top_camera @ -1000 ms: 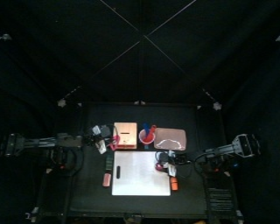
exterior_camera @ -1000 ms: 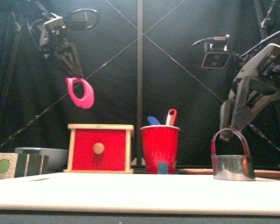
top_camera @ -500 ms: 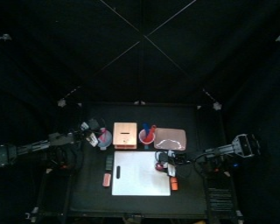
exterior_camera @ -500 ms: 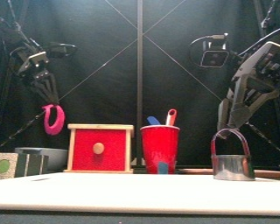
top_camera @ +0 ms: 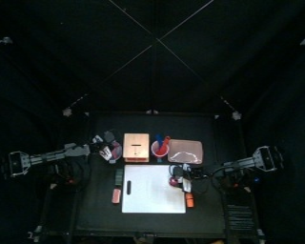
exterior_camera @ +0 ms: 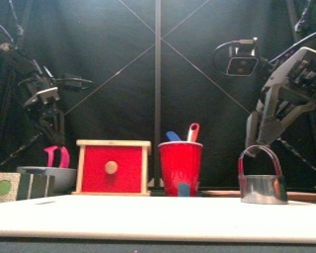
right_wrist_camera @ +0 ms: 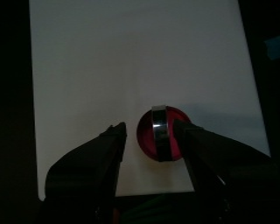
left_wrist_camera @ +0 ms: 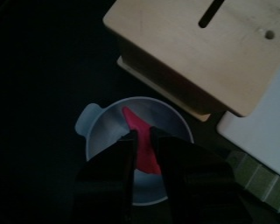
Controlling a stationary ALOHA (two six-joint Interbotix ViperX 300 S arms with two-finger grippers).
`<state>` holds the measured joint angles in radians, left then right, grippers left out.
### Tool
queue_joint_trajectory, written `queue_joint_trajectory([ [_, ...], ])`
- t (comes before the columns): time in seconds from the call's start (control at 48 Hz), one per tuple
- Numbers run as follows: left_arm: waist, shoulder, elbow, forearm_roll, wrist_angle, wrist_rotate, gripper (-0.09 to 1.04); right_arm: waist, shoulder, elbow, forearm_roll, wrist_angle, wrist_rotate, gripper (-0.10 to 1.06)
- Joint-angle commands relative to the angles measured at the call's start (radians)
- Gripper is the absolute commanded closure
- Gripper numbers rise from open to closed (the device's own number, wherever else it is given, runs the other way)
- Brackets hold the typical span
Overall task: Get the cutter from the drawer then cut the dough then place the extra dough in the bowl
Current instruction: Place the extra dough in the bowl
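Observation:
A pink strip of extra dough hangs from my left gripper, which is shut on it. Its lower end dips into the blue-grey bowl, left of the wooden box. The left wrist view shows the dough running down between the jaws of the left gripper over the bowl. The metal cutter stands on the white board, with a red dough disc inside it. Just above it, my right gripper stands open, its jaws on either side.
The red cup with its toy knives stands right of the box. The pink tray lies behind the board. A small reddish thing lies left of the board.
My left gripper has come down and to the left with the dough, from high above the box to just over the bowl. The right arm has not moved.

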<state>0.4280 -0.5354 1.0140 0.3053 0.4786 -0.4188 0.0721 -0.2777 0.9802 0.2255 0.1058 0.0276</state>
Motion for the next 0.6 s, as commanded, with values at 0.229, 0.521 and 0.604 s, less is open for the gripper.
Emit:
queue_joint_trajectory([
  [0.229,0.014,0.060,-0.014,0.003,-0.072,0.000,0.32,0.000,-0.012,-0.012,0.003,-0.003,0.000,0.14],
  [0.521,0.017,0.064,0.015,0.012,-0.055,-0.006,0.27,0.003,-0.012,-0.014,0.009,-0.003,0.000,0.14],
  [0.604,0.018,0.064,0.018,0.011,-0.054,-0.008,0.21,0.003,-0.012,-0.014,0.009,-0.003,0.000,0.14],
])
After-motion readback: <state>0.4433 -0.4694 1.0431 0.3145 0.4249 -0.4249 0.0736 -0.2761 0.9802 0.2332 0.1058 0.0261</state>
